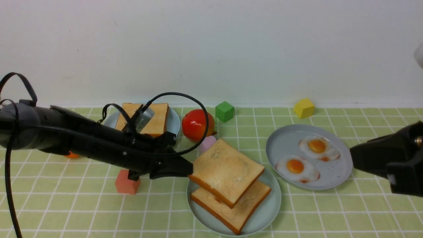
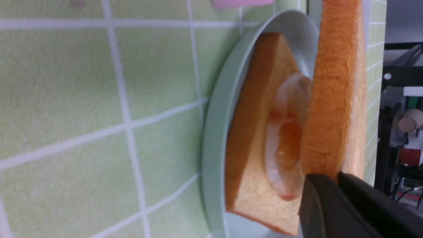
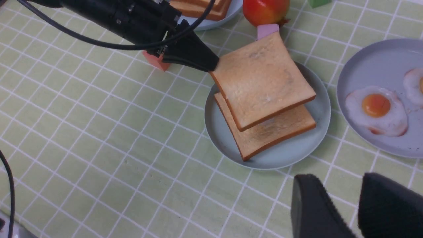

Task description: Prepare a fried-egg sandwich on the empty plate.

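The pale teal plate (image 1: 264, 218) sits at the front centre and carries a toast slice (image 1: 246, 206). A fried egg (image 2: 284, 142) lies on that slice; only the left wrist view shows it. A second toast slice (image 1: 226, 172) hangs tilted just above them, covering the egg from the front. My left gripper (image 1: 191, 168) is shut on that upper slice's left corner (image 2: 330, 99). My right gripper (image 3: 337, 180) is open and holds nothing, hovering over the cloth in front of and to the right of the plate (image 3: 284, 155).
A grey plate (image 1: 284, 145) with two fried eggs lies to the right. A light-blue plate (image 1: 173, 120) with stacked toast is behind my left arm. A tomato (image 1: 197, 125), pink block (image 1: 207, 142), green cube (image 1: 224, 111), yellow cube (image 1: 304, 108) and salmon cube (image 1: 127, 183) stand around.
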### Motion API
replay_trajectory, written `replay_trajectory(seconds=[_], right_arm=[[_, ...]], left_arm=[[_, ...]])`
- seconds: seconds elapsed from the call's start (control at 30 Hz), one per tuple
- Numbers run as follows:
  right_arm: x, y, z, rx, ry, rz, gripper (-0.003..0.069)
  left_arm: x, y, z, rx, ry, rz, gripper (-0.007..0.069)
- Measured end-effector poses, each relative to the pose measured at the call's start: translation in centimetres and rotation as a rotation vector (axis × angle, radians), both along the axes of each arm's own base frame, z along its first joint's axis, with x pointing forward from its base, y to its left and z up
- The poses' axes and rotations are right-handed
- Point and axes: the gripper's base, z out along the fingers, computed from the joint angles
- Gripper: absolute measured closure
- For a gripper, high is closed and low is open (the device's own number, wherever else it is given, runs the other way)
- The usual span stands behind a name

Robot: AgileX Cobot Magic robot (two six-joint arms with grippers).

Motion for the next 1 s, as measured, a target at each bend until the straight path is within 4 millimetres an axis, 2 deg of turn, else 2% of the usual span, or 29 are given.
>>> replay_trajectory(seconds=[0.33,0.5,0.63,0.67,0.7,0.77,0.8,0.9,1.0], right_arm=[[0.0,0.0,0.0,-0.002,-0.002,-0.001,0.0421],[0.0,0.0,0.0,-0.002,-0.002,-0.001,0.0421],[0.0,0.0,0.0,-0.002,-0.002,-0.001,0.0421],[0.0,0.0,0.0,-0.002,-0.002,-0.001,0.0421],[0.0,0.0,0.0,-0.002,-0.003,-0.001,0.0421],[0.0,0.0,0.0,-0.001,-0.005,-0.001,0.0421],[0.0,0.0,0.0,0.0,-0.006,-0.001,0.0421],[0.1,0.0,0.1,-0.002,-0.013,-0.002,0.0428],[0.1,-0.1,0.0,-0.008,-0.012,-0.003,0.0462]], left_arm=[[-0.3,-0.1,-1.7,0.003,0.067,-0.032,0.0601],[-0.3,-0.1,-1.7,0.002,0.071,-0.033,0.0547],[-0.3,0.0,-1.6,0.0,0.075,-0.031,0.0403],[-0.3,0.0,-1.6,0.0,0.075,-0.031,0.0395],[-0.3,0.1,-1.2,0.004,0.075,-0.02,0.0319],[-0.2,0.6,-0.5,0.005,0.068,0.0,0.0237],[-0.2,0.6,-0.4,0.004,0.068,0.003,0.0237],[-0.2,2.2,1.2,0.018,0.052,0.043,0.0137],[-0.3,4.0,3.0,0.032,0.04,0.1,0.0109]])
